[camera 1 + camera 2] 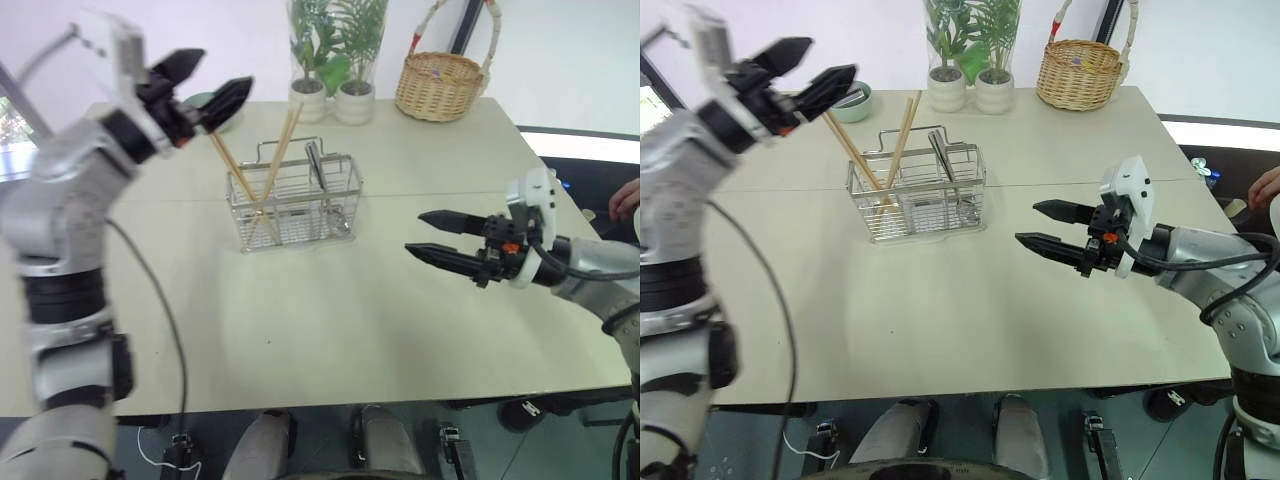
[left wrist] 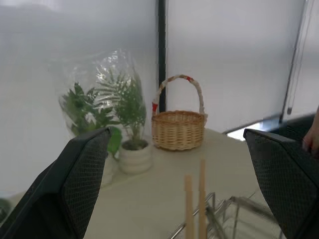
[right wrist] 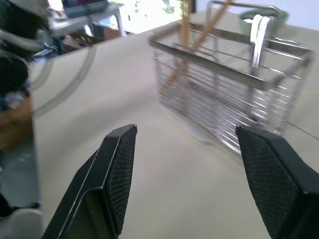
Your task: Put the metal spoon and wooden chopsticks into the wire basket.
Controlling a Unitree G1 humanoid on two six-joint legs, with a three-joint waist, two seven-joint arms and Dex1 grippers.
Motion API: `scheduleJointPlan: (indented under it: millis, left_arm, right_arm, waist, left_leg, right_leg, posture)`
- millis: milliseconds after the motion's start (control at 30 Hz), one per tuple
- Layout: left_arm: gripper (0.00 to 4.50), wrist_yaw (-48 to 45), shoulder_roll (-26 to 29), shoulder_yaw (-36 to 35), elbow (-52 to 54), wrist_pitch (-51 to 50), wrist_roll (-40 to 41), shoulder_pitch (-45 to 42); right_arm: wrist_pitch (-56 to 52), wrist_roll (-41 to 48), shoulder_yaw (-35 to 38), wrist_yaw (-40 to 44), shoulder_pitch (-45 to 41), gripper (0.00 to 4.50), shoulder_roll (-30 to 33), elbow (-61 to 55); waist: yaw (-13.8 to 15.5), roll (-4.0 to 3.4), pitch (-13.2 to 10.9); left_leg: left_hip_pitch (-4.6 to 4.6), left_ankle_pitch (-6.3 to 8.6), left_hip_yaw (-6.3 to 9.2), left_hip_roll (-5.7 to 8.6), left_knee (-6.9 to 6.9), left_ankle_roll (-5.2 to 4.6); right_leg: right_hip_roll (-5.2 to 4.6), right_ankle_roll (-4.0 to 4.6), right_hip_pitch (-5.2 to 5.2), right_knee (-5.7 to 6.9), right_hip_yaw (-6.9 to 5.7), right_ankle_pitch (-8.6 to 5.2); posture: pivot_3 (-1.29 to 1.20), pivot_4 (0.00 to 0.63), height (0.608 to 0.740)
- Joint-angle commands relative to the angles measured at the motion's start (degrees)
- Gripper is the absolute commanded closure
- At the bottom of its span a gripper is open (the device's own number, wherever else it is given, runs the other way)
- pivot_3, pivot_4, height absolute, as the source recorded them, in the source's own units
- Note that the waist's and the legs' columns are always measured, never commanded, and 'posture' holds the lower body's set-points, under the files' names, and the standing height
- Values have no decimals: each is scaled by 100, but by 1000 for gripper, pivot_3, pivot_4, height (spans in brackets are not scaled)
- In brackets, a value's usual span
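Over the near right part of the table (image 1: 330, 340), the right gripper (image 1: 432, 238) hovered with its fingers apart and empty, pointing toward the wire basket (image 1: 296, 205). Farther back, the basket held the wooden chopsticks (image 1: 272, 165), crossed and leaning, and the metal spoon (image 1: 318, 172) upright beside them. Above its left end the left gripper (image 1: 204, 82) hung spread wide, holding nothing. Behind stood potted plants (image 1: 335, 50) and a wicker basket (image 1: 440, 85).
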State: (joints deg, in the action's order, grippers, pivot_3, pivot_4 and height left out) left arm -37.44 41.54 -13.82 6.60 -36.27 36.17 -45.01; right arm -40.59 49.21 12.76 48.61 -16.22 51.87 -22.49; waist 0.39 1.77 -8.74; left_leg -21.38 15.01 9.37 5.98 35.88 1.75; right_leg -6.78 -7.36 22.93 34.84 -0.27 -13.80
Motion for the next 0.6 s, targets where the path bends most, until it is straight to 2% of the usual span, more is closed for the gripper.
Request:
scheduleJointPlan:
  millis: [33,167,233,400,600]
  left_arm:
    - [15,-1333,1077,-260,239,40,65,574]
    - [15,-2269,2140,-583,192,159,-76,1486]
    - [15,-2568,2495,-874,237,222,-135,1926]
    - [15,-2715,2766,-1436,522,66,-35,2480]
    - [15,-2656,2734,-1550,805,11,26,2643]
  right_arm:
    - [433,-484,-107,414,-303,1230,137,410]
    - [718,-841,-279,737,-583,1230,105,829]
    - [846,-969,-323,896,-696,1230,115,961]
    - [942,-1166,-419,1119,-1026,1230,77,1319]
    - [886,-1261,-554,1145,-1158,1230,-56,1263]
  waist:
    - [-19,-15,0]
    - [29,-24,-6]
    - [35,-27,-8]
    - [33,-43,-18]
    - [30,-42,-17]
  left_leg:
    - [2,1,-4,0,-2,-2]
    - [-2,1,-6,-3,-7,-2]
    - [-4,2,-6,-5,-9,-2]
    - [-3,2,-3,-9,-20,-2]
    - [-7,2,-6,-13,-42,-2]
  right_leg:
    - [-1,1,2,0,3,-1]
    - [-3,11,7,-4,5,-6]
    - [-3,22,7,-13,5,-12]
    - [-2,26,10,-60,2,-11]
    - [-2,15,7,-60,2,-5]
  posture:
    - [0,150,700]
    - [0,150,700]
    - [0,150,700]
    - [0,150,700]
    - [0,150,700]
